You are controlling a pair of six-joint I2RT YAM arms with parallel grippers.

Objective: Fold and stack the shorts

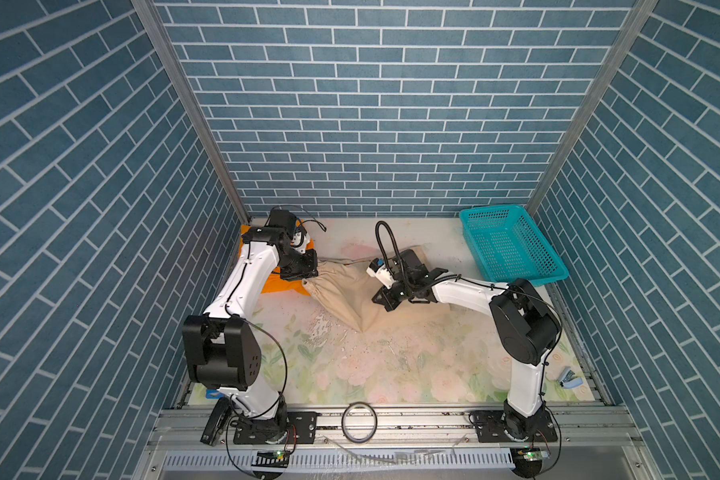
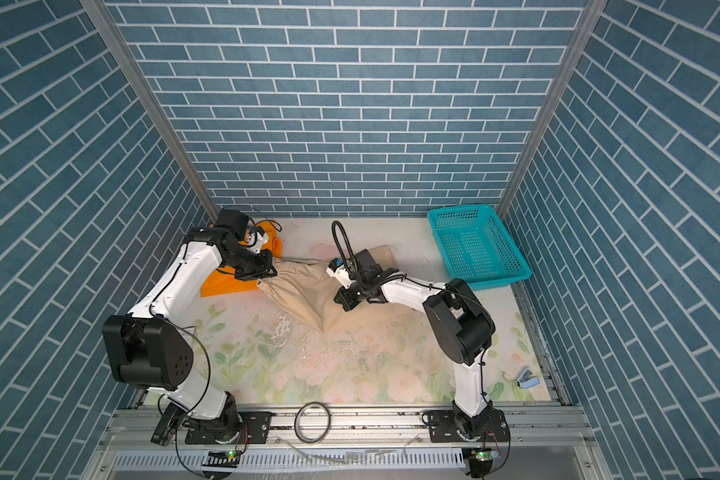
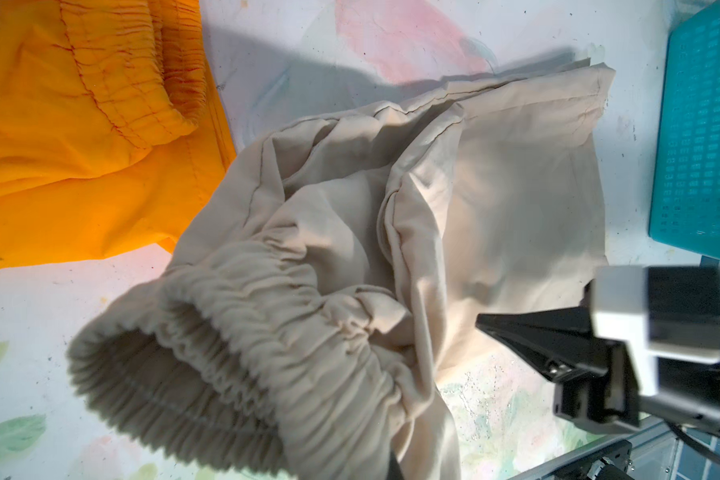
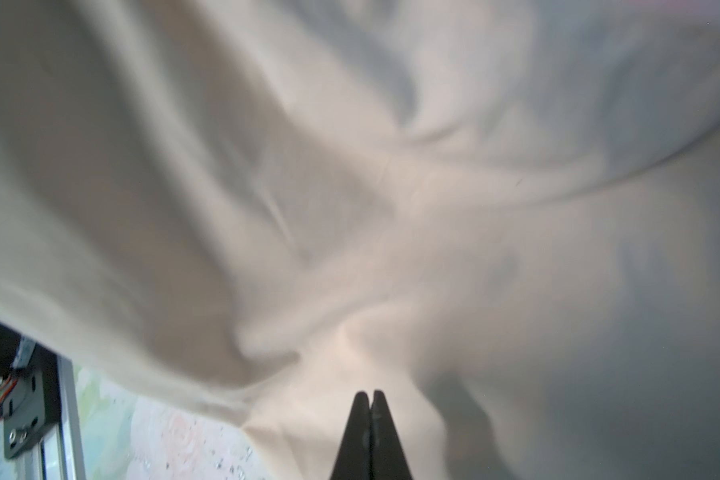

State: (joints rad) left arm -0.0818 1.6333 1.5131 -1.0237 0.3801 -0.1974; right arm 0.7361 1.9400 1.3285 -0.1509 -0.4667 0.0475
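**Beige pair strung between both arms, orange pair lying aside**

In both top views the beige shorts (image 1: pixel 341 291) (image 2: pixel 304 291) hang just left of the frame's centre. Their gathered waistband is raised at the left gripper (image 1: pixel 308 272) (image 2: pixel 267 272), and the cloth slopes down to a corner that touches the floral table (image 1: pixel 371 365) (image 2: pixel 333 365). From above, that gripper's jaws are buried in the waistband. The cloth hangs from them, so they are clamped on it.

The left wrist view gives what the top views lack. It shows the ruffled elastic opening of the beige shorts (image 3: pixel 474 187) close up and a hemmed leg reaching toward the teal basket (image 3: pixel 699 145). It also shows the right gripper (image 3: pixel 481 321) with its black tip against the beige cloth.

In both top views the right gripper (image 1: pixel 385 300) (image 2: pixel 346 301) sits near the frame's centre, over the right part of the beige cloth, with its jaws too small to read. Only the right wrist view shows them (image 4: pixel 370 394): pressed together tip to tip, with the beige shorts (image 4: pixel 350 166) filling nearly the whole picture. Whether a fold is caught between them cannot be told.

The orange shorts (image 1: pixel 287 286) (image 2: pixel 225 286) lie on the table at the middle left, largely under the left arm in both top views. The left wrist view shows their shirred waistband (image 3: pixel 80 166), just beside the beige pair.

The basket (image 1: pixel 549 277) (image 2: pixel 504 283) stands on the table right of centre, against the right wall and apart from the cloth.
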